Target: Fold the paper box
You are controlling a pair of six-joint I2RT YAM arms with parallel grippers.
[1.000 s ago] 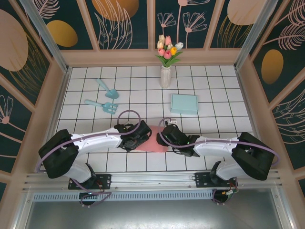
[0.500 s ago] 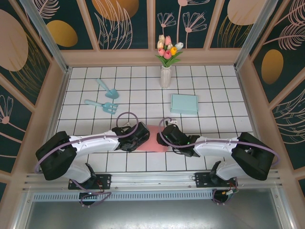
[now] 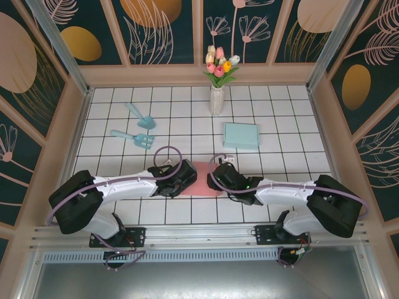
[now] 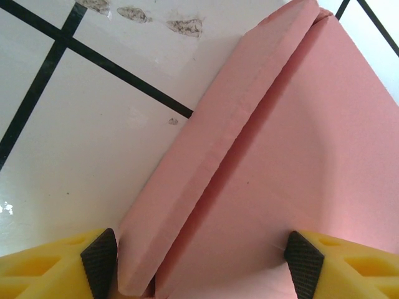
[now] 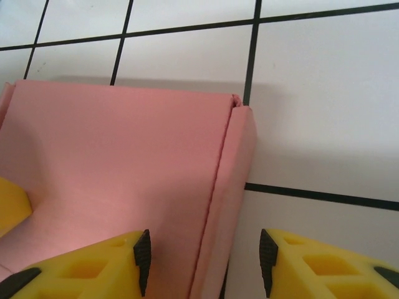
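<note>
Pink paper box (image 3: 202, 179): one, lying low at centre of the top view on the white tiled worktop (image 3: 287, 106), between the two tools.

Left tool (image 3: 179, 181) sits at the box's left edge. From the left wrist, the left tool (image 4: 201, 265) has its jaws well apart. One pad is just outside the raised side flap (image 4: 218, 143), the other over the flat panel, with nothing pinched.

Right tool (image 3: 225, 179) sits at the box's right edge. From the right wrist, the right tool (image 5: 206, 261) has its jaws parted either side of the upturned side wall (image 5: 234, 180). There is a gap on the inner side, so no grip.

Count: one vase (image 3: 216, 99) of tulips at top centre; one pale blue box (image 3: 241, 135) right of centre; one toy spade (image 3: 140, 115) and one toy rake (image 3: 133, 138) at upper left, well apart from the pink box.

Open tiles lie along the right side and upper corners; panelled walls (image 3: 56, 124) close in the left, right and top edges
</note>
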